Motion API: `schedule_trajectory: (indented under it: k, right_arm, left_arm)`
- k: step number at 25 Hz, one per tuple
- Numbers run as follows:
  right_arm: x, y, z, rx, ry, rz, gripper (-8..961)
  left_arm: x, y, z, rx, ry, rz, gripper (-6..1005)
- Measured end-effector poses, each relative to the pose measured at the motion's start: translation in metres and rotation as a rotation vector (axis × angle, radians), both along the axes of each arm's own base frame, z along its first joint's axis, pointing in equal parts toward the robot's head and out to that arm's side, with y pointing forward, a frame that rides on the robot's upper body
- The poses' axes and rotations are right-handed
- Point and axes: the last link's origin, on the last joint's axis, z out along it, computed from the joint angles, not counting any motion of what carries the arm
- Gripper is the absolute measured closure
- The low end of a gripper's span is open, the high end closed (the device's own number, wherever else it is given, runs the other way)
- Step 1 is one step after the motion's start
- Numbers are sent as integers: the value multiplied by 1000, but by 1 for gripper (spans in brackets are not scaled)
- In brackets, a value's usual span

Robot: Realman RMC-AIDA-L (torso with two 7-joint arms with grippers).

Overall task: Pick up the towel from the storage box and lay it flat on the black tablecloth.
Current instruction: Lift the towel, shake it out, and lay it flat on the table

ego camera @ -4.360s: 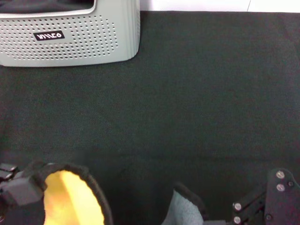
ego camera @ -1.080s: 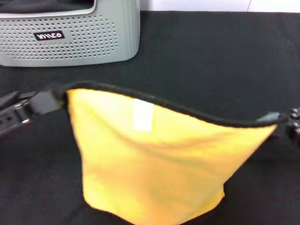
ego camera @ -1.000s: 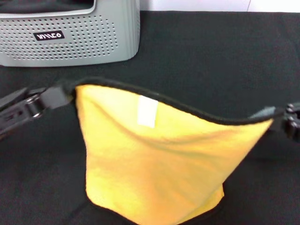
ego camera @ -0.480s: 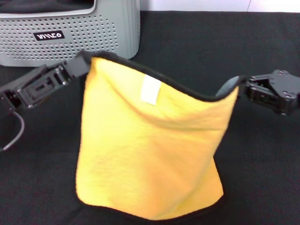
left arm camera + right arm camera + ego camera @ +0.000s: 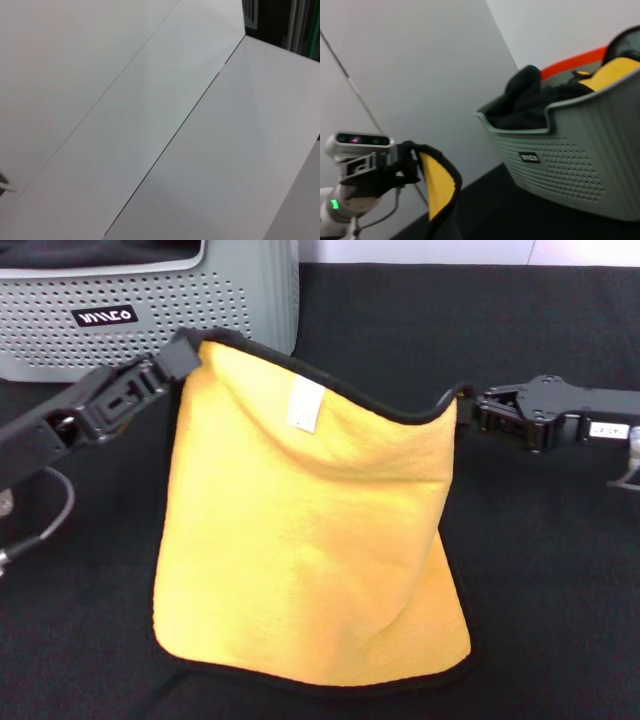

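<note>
**Towel held up by two corners over the cloth**

Both arms are holding the towel point(image 5: 310, 530) stretched between them, yellow side facing the robot; the left gripper point(image 5: 180, 355) is pinching the towel's far-left top corner, just in front of the box point(image 5: 150, 320), and the right gripper point(image 5: 470, 412) is pinching the opposite top corner at mid-right; both sets of jaws are closed on the black-trimmed edge. The top edge is sagging between the two grips, with a small white tag point(image 5: 304, 404) just below it; the body of the towel is hanging down and forward, its lower edge lying near the robot, close to or on the tablecloth point(image 5: 540, 590), though contact cannot be told for sure. The box is sitting at the far left on the tablecloth, with dark, orange and yellow cloths piled inside, as the right wrist view shows point(image 5: 570, 150); that view is also showing the left gripper point(image 5: 405, 160) clamping the towel's corner point(image 5: 437, 185).

The pick from the box appears done; the step in hand looks like the spreading. The next move is likely calling for both arms lowering the top edge together, away from the near edge, keeping the towel taut so it is settling without folds; only then opening both grippers.
</note>
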Motion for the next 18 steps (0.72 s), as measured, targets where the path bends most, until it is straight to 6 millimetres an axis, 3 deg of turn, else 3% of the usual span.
schedule_trajectory:
  k: [9, 14, 18]
  right_arm:
    - [3, 20, -14, 59, -63, -53, 849]
    - [5, 23, -15, 71, -79, -65, 846]
    - [1, 36, -33, 80, -144, -77, 844]
  left_arm:
    - [-5, 9, -21, 40, 53, 75, 980]
    - [-6, 10, -21, 46, 59, 84, 979]
    - [-11, 21, -19, 120, 92, 132, 979]
